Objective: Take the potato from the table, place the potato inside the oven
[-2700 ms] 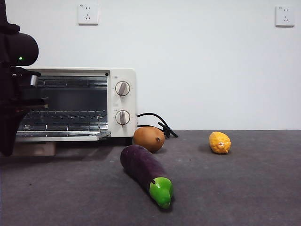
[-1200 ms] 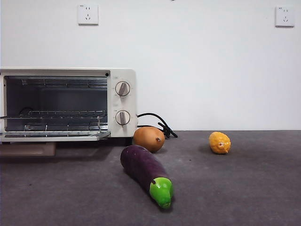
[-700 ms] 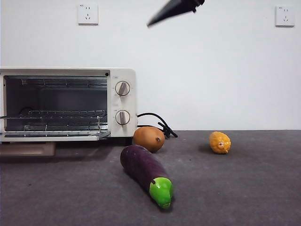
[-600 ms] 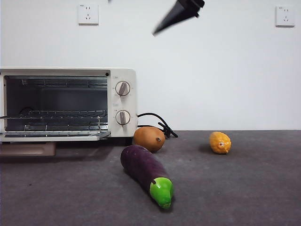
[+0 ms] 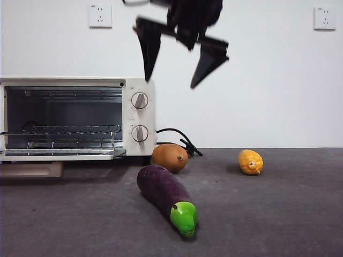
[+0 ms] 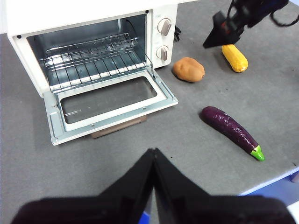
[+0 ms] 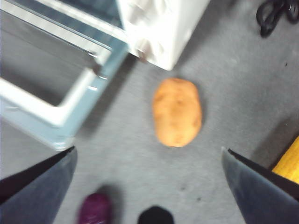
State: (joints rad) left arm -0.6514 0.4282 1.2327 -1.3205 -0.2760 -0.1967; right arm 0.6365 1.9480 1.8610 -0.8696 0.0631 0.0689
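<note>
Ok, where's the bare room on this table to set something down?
Widest bare table lies right of the eggplant, nearer than the lemon-like fruit. It is crowded where the potato sits beside the oven, under the right pincer.

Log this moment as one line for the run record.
right pincer: open, above potato | potato: on table, ungrasped | oven: door open | left pincer: shut, waiting

My right gripper (image 5: 170, 80) is hanging high up in the front view, coming in from the top edge, jaws spread wide and pointing down, nothing between them. In its own wrist view the two jaw tips sit far apart at the lower corners. My left gripper (image 6: 153, 154) is pulled back and raised, jaws pressed together into one point, holding nothing.
</note>
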